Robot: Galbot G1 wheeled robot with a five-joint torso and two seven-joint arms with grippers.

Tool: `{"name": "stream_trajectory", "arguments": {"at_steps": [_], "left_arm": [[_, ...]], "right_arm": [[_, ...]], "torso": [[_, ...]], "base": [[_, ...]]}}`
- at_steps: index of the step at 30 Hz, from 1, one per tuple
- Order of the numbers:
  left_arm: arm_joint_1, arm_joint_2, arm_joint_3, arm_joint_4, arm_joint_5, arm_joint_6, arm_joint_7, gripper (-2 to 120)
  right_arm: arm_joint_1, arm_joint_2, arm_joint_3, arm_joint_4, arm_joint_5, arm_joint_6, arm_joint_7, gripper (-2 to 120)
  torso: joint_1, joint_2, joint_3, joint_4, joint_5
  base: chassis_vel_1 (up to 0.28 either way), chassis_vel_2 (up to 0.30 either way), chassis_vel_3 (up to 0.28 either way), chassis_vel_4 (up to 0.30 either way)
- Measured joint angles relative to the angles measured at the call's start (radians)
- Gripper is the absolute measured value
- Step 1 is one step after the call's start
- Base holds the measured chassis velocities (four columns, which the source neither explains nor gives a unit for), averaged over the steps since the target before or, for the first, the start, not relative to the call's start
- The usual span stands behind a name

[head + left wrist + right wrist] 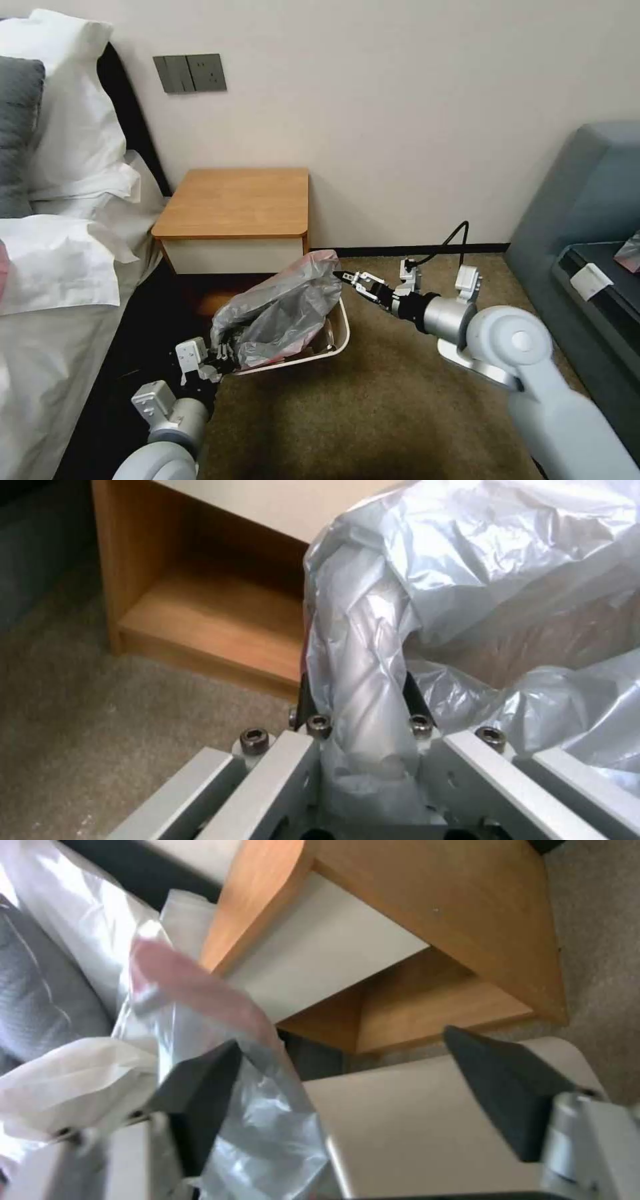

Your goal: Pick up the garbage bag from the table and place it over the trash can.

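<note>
The grey crinkly garbage bag (287, 310) lies bunched over the cream trash can (337, 343), which stands on the carpet in front of the table (233, 200). My left gripper (223, 350) is at the bag's near left edge and is shut on a bunched fold of the plastic (363, 680). At the bag's far upper corner, beside its pink rim (320, 257), my right gripper (348, 277) stands open. In the right wrist view the bag (260, 1120) lies against one finger (200, 1100), and the other finger (507, 1090) is well apart above the bin (413, 1120).
A bed with white linen (60, 267) runs along the left, close to my left arm. A grey sofa (587, 220) stands at the right. The table's low open shelf (213, 615) is just behind the bin. Brown carpet (373, 413) stretches in front.
</note>
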Motion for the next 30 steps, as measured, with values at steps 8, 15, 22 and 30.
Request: {"name": "stream_trajectory", "arguments": {"at_steps": [8,15,22,30], "left_arm": [[0.001,0.0,0.0,-0.007,-0.014,0.004,-0.001,4],[-0.001,0.001,-0.005,-0.006,-0.022,0.006,-0.004,4],[-0.004,0.0,-0.002,0.004,-0.022,0.007,-0.005,4],[-0.006,0.0,-0.005,0.013,-0.021,0.007,-0.014,4]], "right_arm": [[0.001,0.01,-0.013,-0.017,-0.049,0.011,-0.046,54],[-0.001,0.019,-0.026,-0.025,-0.092,0.037,-0.096,26],[0.001,0.02,-0.029,-0.018,-0.093,0.045,-0.112,0],[0.01,0.01,-0.031,0.02,-0.069,0.055,-0.089,0]], "torso": [[0.0,0.0,0.0,0.0,-0.0001],[0.0,0.0,0.0,0.0,0.0],[0.0,0.0,0.0,0.0,0.0],[0.0,0.0,0.0,0.0,0.0]], "base": [[0.0,0.0,0.0,0.0],[0.0,0.0,0.0,0.0],[0.0,0.0,0.0,0.0],[0.0,0.0,0.0,0.0]]}}
